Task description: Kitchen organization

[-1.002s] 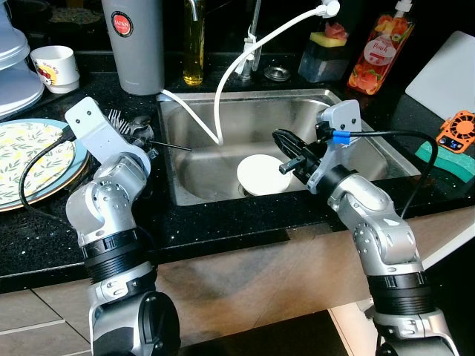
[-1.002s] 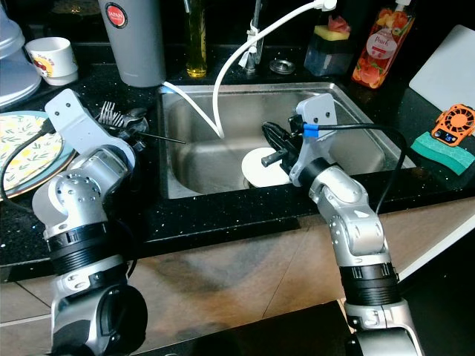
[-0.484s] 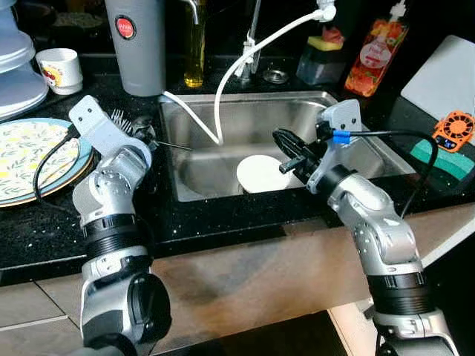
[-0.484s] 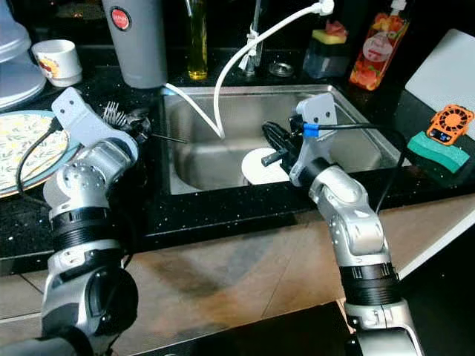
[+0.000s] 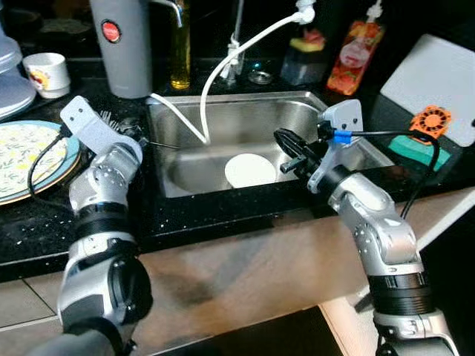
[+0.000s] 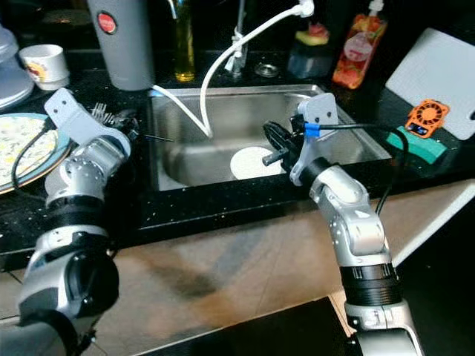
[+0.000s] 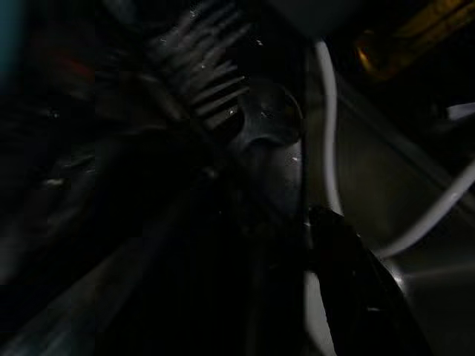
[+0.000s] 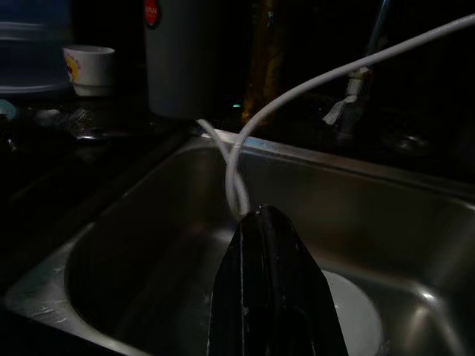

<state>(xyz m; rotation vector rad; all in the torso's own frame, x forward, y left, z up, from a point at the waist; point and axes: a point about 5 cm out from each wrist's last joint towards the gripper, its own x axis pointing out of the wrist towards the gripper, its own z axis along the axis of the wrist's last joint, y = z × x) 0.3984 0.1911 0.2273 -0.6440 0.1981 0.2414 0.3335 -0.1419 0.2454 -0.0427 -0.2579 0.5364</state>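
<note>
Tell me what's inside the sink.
In the sink lie a round white plate and a white hose. The right pincer, shut, hovers above. The plate covers the drain.

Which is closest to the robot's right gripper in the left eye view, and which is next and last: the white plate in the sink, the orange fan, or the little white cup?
From the right gripper, which is over the sink's right side:
1. White plate, in the sink bottom, just to its left.
2. Orange fan, on the counter to the right.
3. Little white cup, far left at the back of the counter.
</note>
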